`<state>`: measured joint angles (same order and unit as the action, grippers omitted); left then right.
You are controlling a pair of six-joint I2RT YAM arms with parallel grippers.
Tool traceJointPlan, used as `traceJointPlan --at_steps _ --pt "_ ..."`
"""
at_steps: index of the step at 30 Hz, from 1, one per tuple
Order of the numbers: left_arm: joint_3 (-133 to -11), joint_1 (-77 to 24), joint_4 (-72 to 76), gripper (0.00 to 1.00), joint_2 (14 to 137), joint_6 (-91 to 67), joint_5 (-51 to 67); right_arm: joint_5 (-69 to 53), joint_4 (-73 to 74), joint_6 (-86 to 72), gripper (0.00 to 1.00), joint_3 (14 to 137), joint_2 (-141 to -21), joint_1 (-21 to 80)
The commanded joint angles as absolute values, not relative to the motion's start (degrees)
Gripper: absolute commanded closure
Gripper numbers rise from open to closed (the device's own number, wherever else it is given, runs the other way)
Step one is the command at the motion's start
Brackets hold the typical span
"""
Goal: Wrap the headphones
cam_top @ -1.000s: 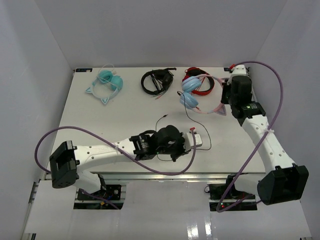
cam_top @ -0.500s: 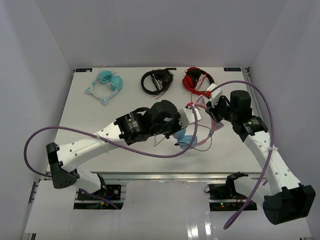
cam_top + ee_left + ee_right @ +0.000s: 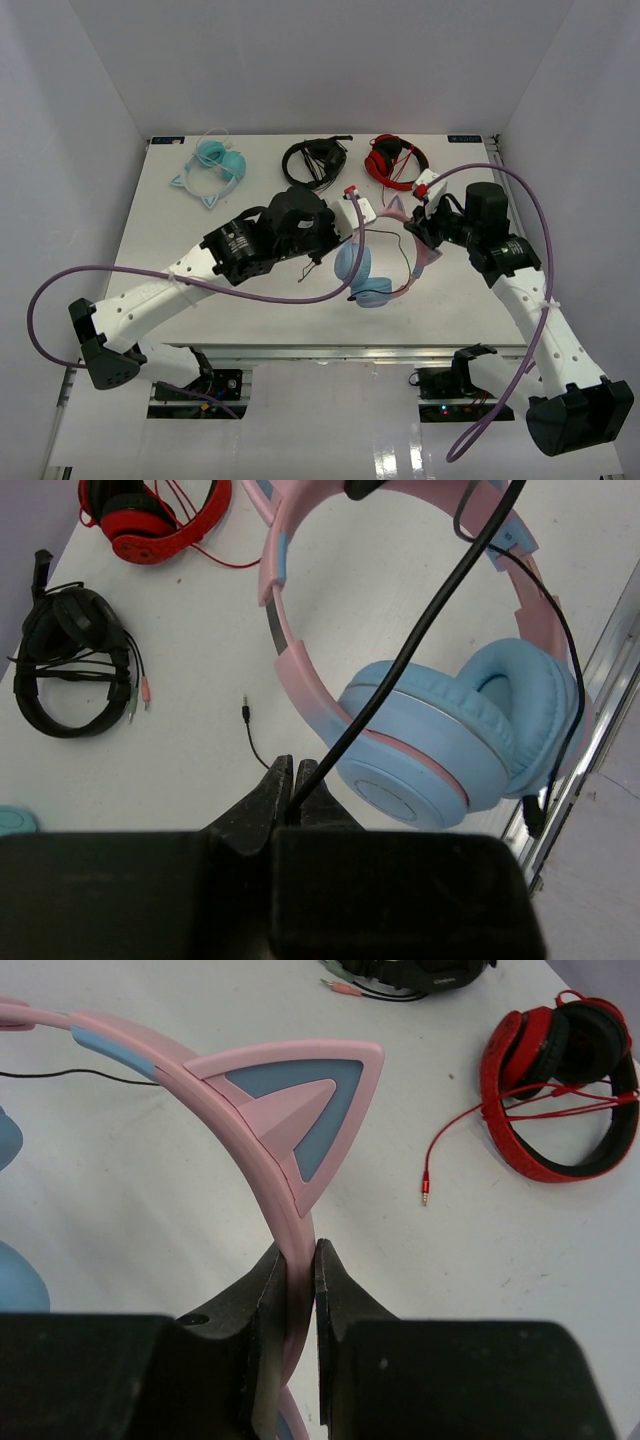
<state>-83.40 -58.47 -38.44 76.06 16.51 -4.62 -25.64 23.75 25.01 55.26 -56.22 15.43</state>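
The right hand (image 3: 297, 1260) clamps the pink headband (image 3: 250, 1150) of the headphones (image 3: 372, 285) and the left hand (image 3: 292, 785) pinches their dark cable (image 3: 400, 660), holding them over the middle of the desk (image 3: 160, 235), with a red pair (image 3: 395, 160), a black pair (image 3: 312, 162) and a teal pair (image 3: 212, 165) along the far edge.

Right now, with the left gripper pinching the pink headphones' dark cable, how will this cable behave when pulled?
The cable is probably floppy and light: it runs straight only where the left gripper pinches it and loops slack beside the blue ear cup. It looks thin and smooth, so it may slip between the shut jaws if pulled.
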Motion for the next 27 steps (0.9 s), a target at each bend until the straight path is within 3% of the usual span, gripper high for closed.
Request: traceJointPlan --at_steps 1,8,18,22,27 --pt "-78.6 -53.0 -35.1 1.00 73.3 15.9 -1.8 -36.5 22.0 20.7 0.92 60.4 -53.9 14.6" --pt "-62.7 -40.0 -22.3 1.00 71.6 9.9 12.4 -45.4 22.0 13.9 0.92 64.7 -52.5 10.2" --pt "-50.6 -39.1 -5.7 1.00 68.9 1.2 21.0 -51.7 12.3 -10.2 0.92 68.2 -56.1 2.9" --pt "-48.9 -40.2 -2.2 1.00 68.3 -2.4 22.1 -45.4 5.5 -24.4 0.92 68.2 -58.9 0.9" --pt "-48.5 -44.1 -1.0 1.00 70.6 -4.4 20.5 -29.9 7.7 -33.7 0.92 72.5 -61.2 0.7"
